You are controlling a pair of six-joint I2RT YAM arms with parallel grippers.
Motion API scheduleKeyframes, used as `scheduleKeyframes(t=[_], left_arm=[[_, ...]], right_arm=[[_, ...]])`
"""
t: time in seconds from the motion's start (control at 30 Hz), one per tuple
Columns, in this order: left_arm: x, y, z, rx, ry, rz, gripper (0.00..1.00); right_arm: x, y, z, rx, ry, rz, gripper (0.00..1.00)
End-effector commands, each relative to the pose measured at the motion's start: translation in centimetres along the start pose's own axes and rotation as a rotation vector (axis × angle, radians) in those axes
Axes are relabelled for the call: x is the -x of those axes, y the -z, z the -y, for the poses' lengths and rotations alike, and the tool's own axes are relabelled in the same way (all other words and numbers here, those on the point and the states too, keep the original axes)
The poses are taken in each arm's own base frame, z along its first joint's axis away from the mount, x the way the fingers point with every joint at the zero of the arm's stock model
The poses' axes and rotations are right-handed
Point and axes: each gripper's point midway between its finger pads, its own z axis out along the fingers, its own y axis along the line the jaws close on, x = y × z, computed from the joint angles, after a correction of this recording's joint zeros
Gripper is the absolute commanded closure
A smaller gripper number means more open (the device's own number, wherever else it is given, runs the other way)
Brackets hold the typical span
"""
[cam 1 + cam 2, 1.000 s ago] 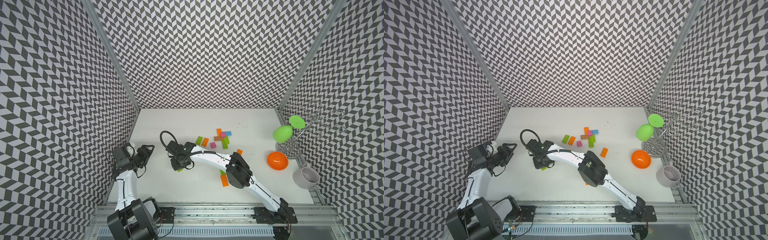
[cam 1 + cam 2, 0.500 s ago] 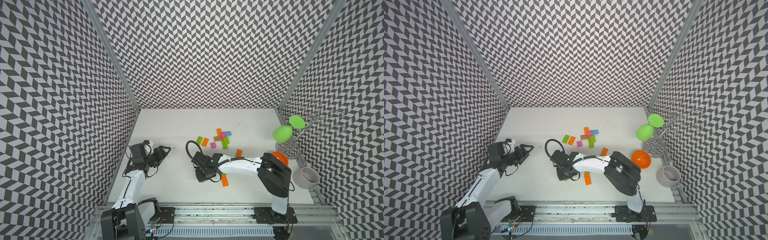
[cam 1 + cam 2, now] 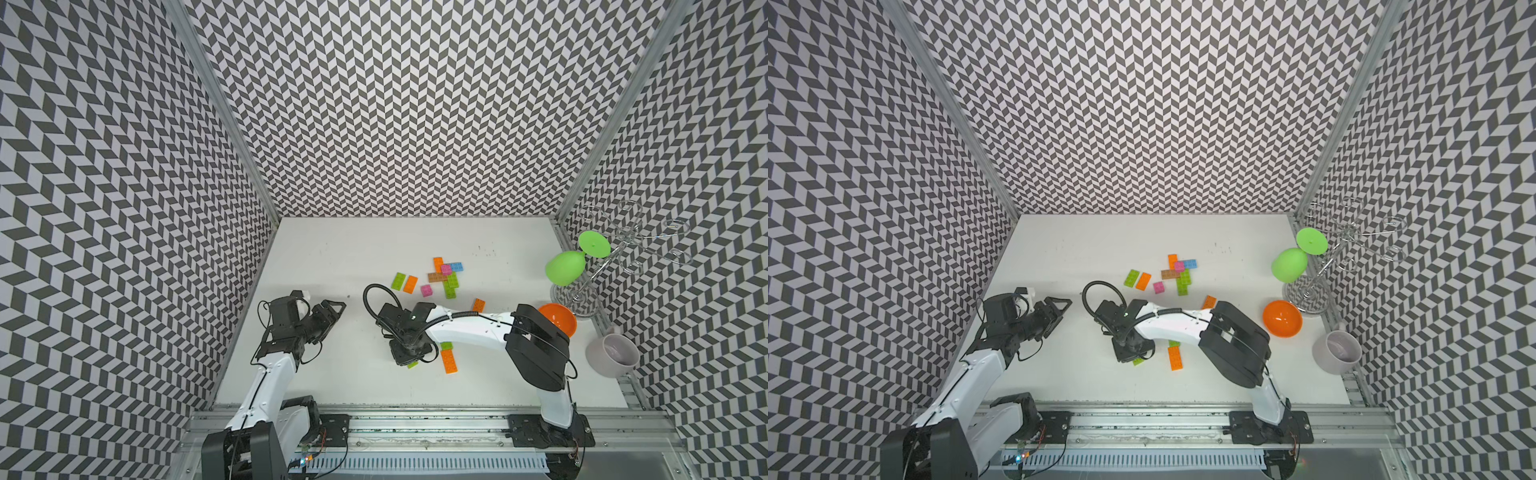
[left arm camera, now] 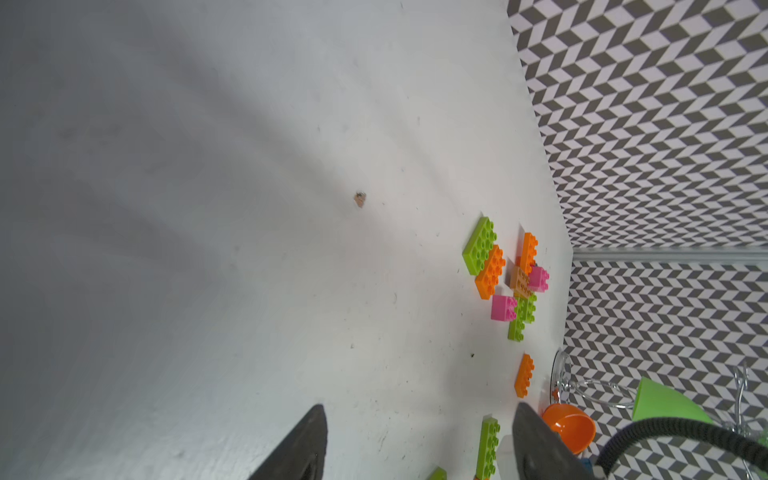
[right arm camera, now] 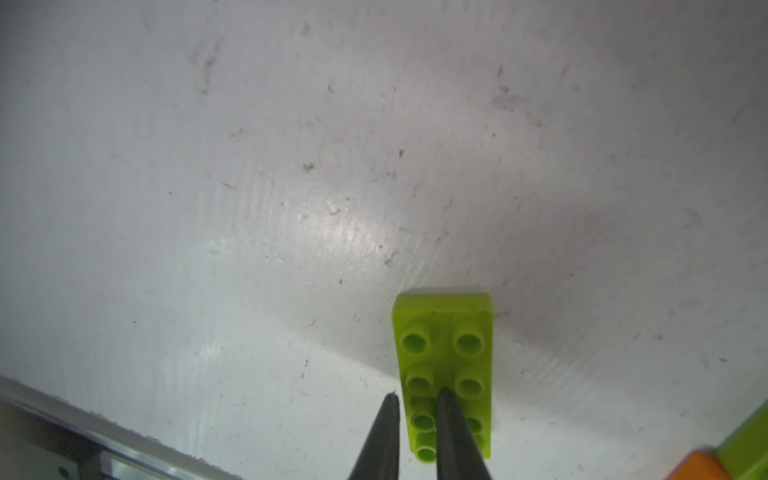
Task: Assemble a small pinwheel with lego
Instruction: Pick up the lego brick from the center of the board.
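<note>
Only the right wrist view shows the right end effector [image 5: 418, 392] up close. Its two dark fingers stand narrowly apart, one tip over the studs of a lime brick [image 5: 446, 353] lying flat on the table [image 5: 291, 187], the other at that brick's long edge. Whether they pinch it I cannot tell. In both top views the wrist body hides the fingers, and only a sliver of the lime brick [image 3: 412, 365] pokes out. It lies well apart from the orange bowl [image 3: 557, 325], on the left arm's side and nearer the front rail [image 3: 415, 419]. An orange brick [image 3: 449, 360] lies just beside it, on the side nearer the bowl.

The left wrist view alone shows the left end effector [image 4: 417, 409] gaping wide, with table and, farther off, lime bricks showing between its fingers. It also shows a small brownish chip [image 4: 359, 199] in the surface.

The joined cluster [image 3: 445, 275] of orange, pink, blue, brown and lime bricks lies back-wall-ward of the bowl. Its blue piece is plain from above but hidden in the left wrist view. Farther from the bowl sits a touching lime-and-orange pair [image 3: 404, 283], with a loose pink square [image 3: 426, 290] between the pair and the cluster.

The table is white, scuffed and speckled. The walls [image 3: 395, 104] carry a grey-and-white chevron pattern. Near the bowl are a green goblet [image 3: 565, 268] on a wire rack [image 3: 579, 299] and a grey mug [image 3: 613, 355].
</note>
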Motion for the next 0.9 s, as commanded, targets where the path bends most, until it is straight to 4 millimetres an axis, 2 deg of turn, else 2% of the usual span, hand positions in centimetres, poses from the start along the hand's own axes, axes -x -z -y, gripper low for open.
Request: scheduleKeyframes(t=[0.0,0.2,0.47,0.7,0.87], left_arm=[[0.9,0.7,-0.5,-0.001,-0.013,0.02,0.3],[2.4,1.3,-0.5,-0.004,-0.003,0.048,0.3],[2.9,1.5,-0.6,-0.004,-0.001,0.052,0.3],[3.0,1.6,-0.5,-0.01,-0.001,0.053,0.3],[3.0,1.7,-0.4,-0.011,-0.001,0.054,0.3]], right_arm=[[-5.3,-4.7,7.6,-0.349,0.027,-0.217,0.81],[-5.2,-4.7,7.0,-0.432,0.079,-0.247,0.82],[-5.5,-5.3,6.3,-0.453,0.122,-0.274,0.87],[-5.0,-5.0,5.3,-0.409,0.128,-0.265,0.92],[-5.1,-5.2,3.6,-0.306,0.138,-0.275,0.94]])
